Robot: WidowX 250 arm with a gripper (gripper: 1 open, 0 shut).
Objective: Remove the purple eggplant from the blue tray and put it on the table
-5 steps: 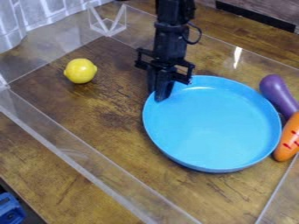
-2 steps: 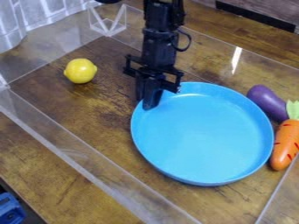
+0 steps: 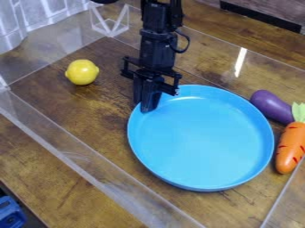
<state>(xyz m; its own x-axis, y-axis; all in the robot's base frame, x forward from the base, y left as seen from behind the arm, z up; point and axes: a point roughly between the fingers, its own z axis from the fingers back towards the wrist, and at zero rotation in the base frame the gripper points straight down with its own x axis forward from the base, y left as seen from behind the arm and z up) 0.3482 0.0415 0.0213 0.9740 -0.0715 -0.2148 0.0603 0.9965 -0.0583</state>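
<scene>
The purple eggplant point(image 3: 272, 106) lies on the table point(image 3: 71, 125) just outside the blue tray's point(image 3: 202, 138) right rim, with an orange carrot point(image 3: 290, 147) beside it. The pincer point(image 3: 150, 105) points down with its fingers pressed together, holding the tray, tips at the tray's upper-left rim. A yellow lemon point(image 3: 81, 72) sits toward the table's left edge.

1. The blue tray point(image 3: 197, 138) sits on the table point(image 3: 71, 134).
2. The gripper point(image 3: 149, 105), fingers together, meets the tray's upper-left rim.
3. The purple eggplant point(image 3: 272, 106) and carrot point(image 3: 290, 147) lie right of the tray; the lemon point(image 3: 81, 72) lies left.
</scene>
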